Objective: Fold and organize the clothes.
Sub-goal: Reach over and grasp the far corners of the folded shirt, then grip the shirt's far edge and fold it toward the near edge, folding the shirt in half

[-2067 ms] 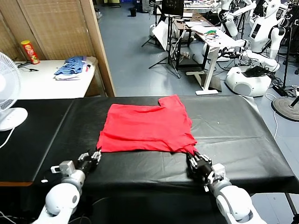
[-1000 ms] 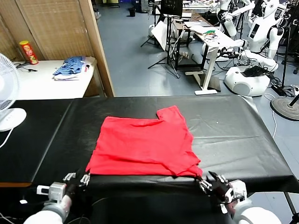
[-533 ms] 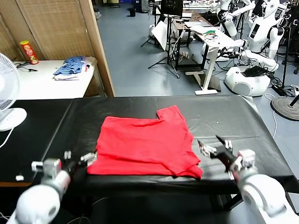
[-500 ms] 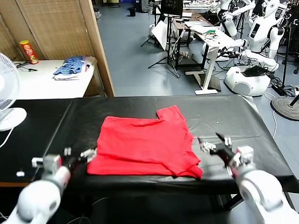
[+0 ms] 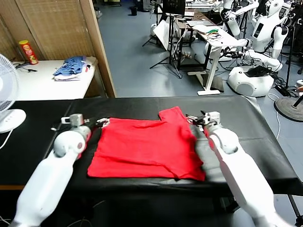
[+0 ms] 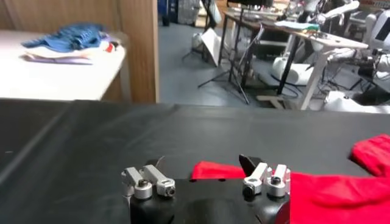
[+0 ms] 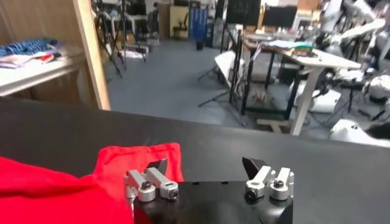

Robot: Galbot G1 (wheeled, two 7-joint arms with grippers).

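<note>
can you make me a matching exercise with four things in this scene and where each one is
Things:
1. red T-shirt
2. left hand
3. right hand
4. pile of blue striped clothes

Places or states:
A. on the white side table behind the black one
B. open, at the shirt's far corner on the robot's right, by the sleeve
C. spread flat on the black table
D. open, at the shirt's far corner on the robot's left

Pairs: 1-C, 2-D, 3-B, 4-A

Black-covered table (image 5: 246, 124), blue-grey floor (image 5: 137, 56)
</note>
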